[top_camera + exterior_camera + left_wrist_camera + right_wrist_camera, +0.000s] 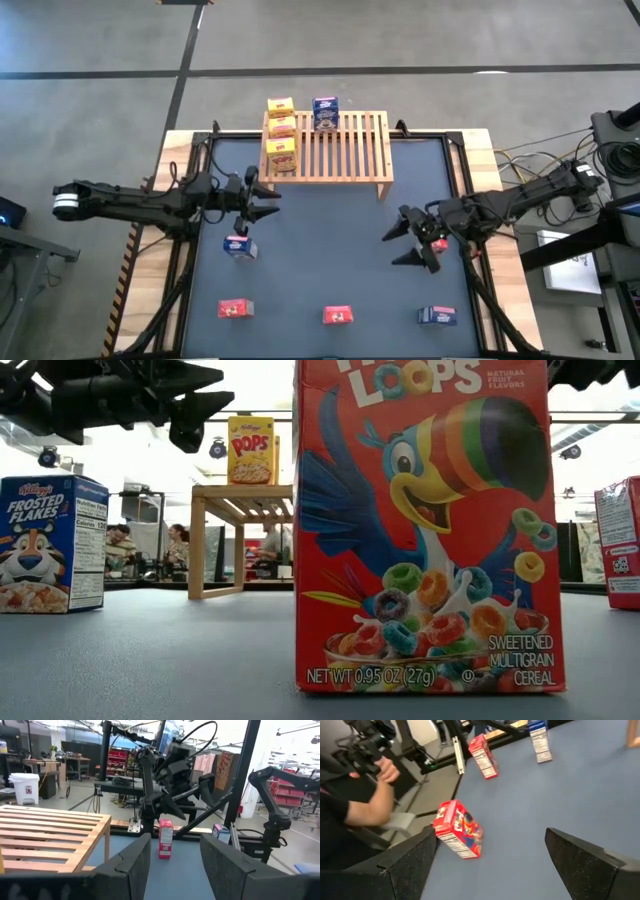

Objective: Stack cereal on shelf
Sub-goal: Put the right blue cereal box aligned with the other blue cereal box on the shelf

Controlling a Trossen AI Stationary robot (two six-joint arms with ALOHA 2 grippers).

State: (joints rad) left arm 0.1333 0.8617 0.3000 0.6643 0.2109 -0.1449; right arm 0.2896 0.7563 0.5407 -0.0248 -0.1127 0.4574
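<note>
on the shelf (345,150) four cereal boxes (282,140) stand; five wait on the surface (330,250). my right pincer (415,240) gapes wide, my left pincer (262,197) half-open, both empty.

We see the left arm reaching in from the left, its left gripper (262,202) with fingers (127,865) parted and nothing between them. The right arm comes in from the right, its right gripper (408,243) spread wide, also holding nothing.
</note>
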